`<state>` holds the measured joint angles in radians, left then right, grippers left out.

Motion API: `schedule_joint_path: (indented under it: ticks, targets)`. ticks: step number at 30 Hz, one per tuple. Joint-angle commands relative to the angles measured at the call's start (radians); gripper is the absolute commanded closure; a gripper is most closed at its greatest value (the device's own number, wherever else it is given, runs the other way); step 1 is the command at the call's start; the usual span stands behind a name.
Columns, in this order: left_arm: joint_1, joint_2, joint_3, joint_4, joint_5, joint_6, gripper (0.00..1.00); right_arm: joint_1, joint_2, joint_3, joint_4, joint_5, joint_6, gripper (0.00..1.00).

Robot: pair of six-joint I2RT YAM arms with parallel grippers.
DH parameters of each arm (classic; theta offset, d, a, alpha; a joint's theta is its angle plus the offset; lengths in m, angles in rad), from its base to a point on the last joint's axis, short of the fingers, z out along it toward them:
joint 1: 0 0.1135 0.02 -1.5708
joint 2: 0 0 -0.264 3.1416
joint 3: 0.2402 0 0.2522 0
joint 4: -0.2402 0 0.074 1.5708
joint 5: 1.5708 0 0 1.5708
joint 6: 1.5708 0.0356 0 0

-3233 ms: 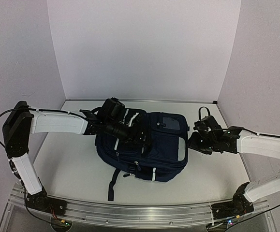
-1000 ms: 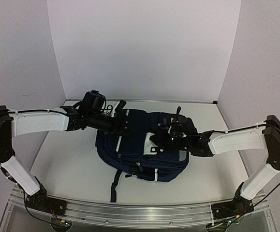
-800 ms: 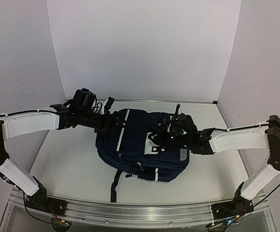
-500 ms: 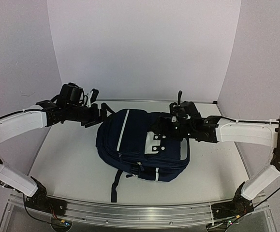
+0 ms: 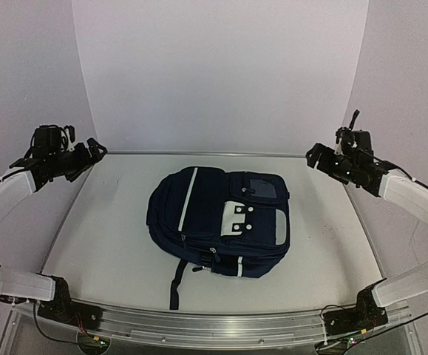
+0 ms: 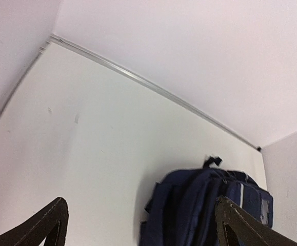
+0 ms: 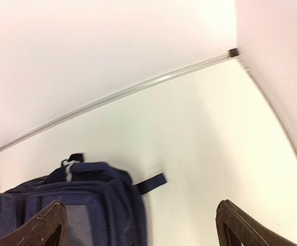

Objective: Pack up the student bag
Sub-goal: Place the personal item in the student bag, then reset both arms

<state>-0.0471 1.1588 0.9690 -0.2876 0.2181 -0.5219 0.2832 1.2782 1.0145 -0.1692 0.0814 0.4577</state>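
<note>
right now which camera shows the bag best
The top view: the whole bag lies flat, nothing blocking it, with stripes, grey patches and a strap showing. The left wrist view catches only part of it, cut off at the bottom edge; the right wrist view shows just one end at lower left.

The bag [image 5: 217, 222] lies mid-bench [image 5: 103, 237], the one obstacle; open bench rings it, with walls [image 5: 221, 74] beyond its left, right and back.
</note>
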Motion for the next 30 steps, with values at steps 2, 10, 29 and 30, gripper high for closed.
schedule_joint_path:
  ticks: [2, 10, 29, 30]
  targets:
    - [0.068, -0.117, -0.113, 0.167, -0.165, 0.081, 0.00, -0.067, -0.155, -0.117, 0.155, 0.030, -0.121, 0.02]
    - [0.069, -0.231, -0.351, 0.456, -0.327, 0.181, 0.00, -0.070, -0.376, -0.398, 0.542, 0.127, -0.194, 0.02]
    - [0.069, -0.274, -0.572, 0.613, -0.328, 0.248, 0.00, -0.069, -0.464, -0.690, 0.753, 0.187, -0.257, 0.02]
    - [0.069, -0.278, -0.575, 0.615, -0.326, 0.252, 0.00, -0.069, -0.466, -0.691, 0.755, 0.187, -0.260, 0.02]
